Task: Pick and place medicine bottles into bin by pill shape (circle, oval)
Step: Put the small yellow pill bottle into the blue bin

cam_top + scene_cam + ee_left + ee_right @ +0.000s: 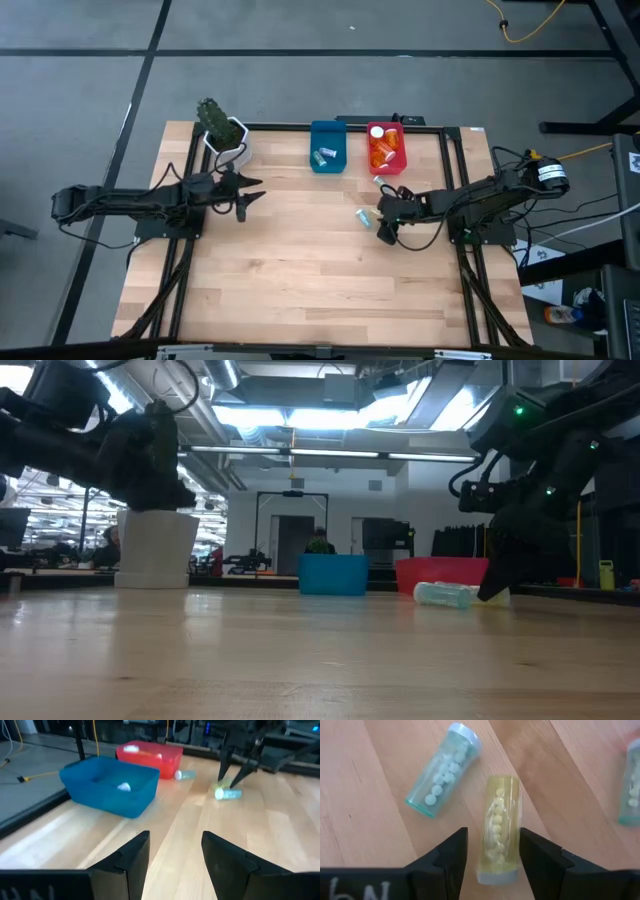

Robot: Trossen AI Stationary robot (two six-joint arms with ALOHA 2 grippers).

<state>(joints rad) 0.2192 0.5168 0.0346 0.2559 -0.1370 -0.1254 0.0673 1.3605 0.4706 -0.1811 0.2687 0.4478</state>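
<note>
Near the red bin [387, 160], I see the right end effector [492, 852] open, fingers either side of the yellow vial [498, 832]; left end effector [175, 852] waits open by the plant pot [230, 150].

The small rectangular blue plastic bin [327, 146] sits just left of the matching red plastic bin [387, 147]. A white plant pot [228, 143] stands well left of both. Three slim plastic vials [497, 830] lie before the red one.

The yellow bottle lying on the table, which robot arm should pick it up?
Probably the right. The right gripper is open with the yellow bottle lying between its fingers. The left gripper waits open, far across the table near the plant pot.
</note>
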